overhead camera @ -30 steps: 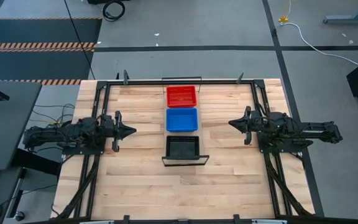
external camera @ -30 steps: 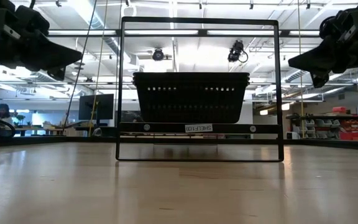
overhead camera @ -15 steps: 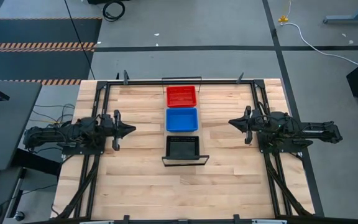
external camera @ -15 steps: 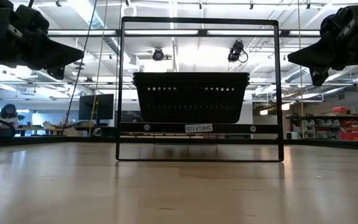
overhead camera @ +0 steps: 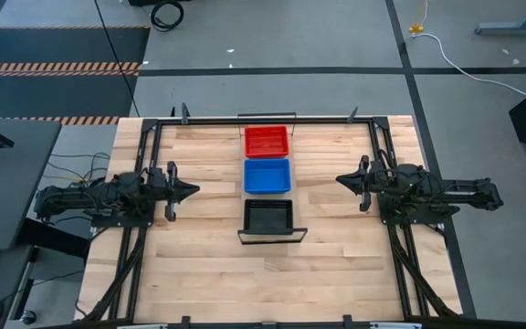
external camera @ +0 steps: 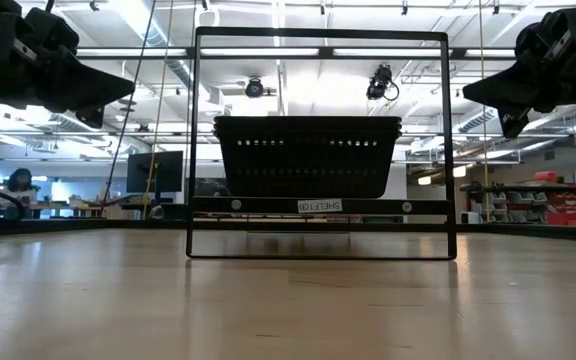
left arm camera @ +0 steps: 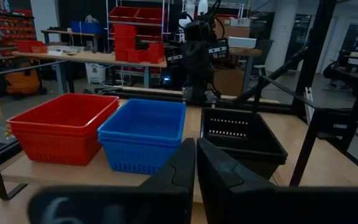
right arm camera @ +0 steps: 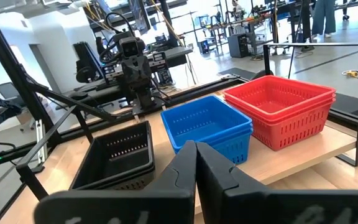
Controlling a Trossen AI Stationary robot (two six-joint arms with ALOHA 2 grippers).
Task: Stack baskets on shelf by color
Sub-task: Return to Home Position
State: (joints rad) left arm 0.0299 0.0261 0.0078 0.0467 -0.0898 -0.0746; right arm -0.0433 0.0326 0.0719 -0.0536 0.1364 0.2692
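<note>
Three stacks of baskets stand in a row on the shelf [left arm camera: 61,176]: red [overhead camera: 267,141] at the far end, blue [overhead camera: 268,175] in the middle, black [overhead camera: 268,217] nearest the table's front. Each stack rests by its bottom on the board. My left gripper [overhead camera: 194,191] hovers shut above the table's left side, pointing level at the baskets with nothing in it. My right gripper [overhead camera: 341,180] hovers shut on the right side, likewise pointing level at them. In the wrist views the baskets show beyond my left gripper [left arm camera: 195,163] and my right gripper [right arm camera: 196,163].
A black metal frame [external camera: 320,35] carries the shelf above the planked tabletop [overhead camera: 208,274] and borders the table. Bare wood lies between each gripper and the shelf and along the near edge. A person [external camera: 18,183] sits far off in the room.
</note>
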